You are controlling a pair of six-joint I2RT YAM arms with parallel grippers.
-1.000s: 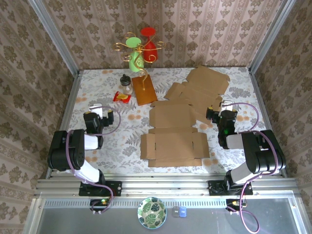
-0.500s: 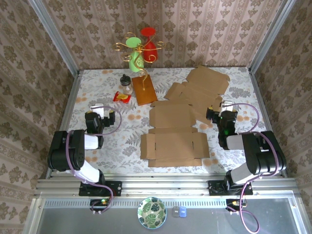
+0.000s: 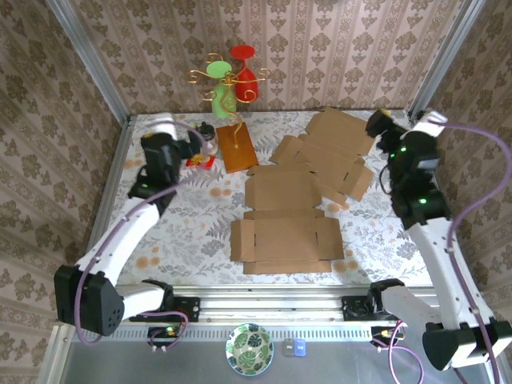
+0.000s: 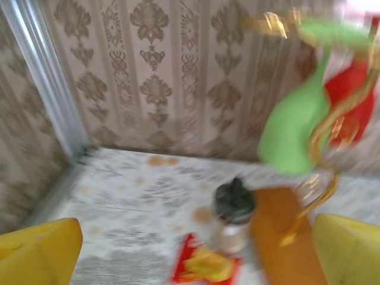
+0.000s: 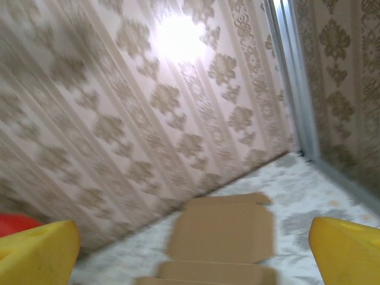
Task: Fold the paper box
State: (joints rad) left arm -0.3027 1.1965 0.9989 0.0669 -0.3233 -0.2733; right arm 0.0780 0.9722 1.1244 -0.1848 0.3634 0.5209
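Left gripper [image 3: 189, 142] is up in the upper left by the small jar [image 3: 208, 138], jaws wide, holding nothing. Right gripper [image 3: 381, 126] is upper right, also wide, empty. Paper box [image 3: 284, 232] lies flat, unfolded, center of table [image 3: 184, 232], w/ more cardboard [image 3: 332, 144] behind it.

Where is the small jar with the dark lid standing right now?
In the top view, the small jar stands on the far left part of the table, just behind the red packet and left of the orange board.
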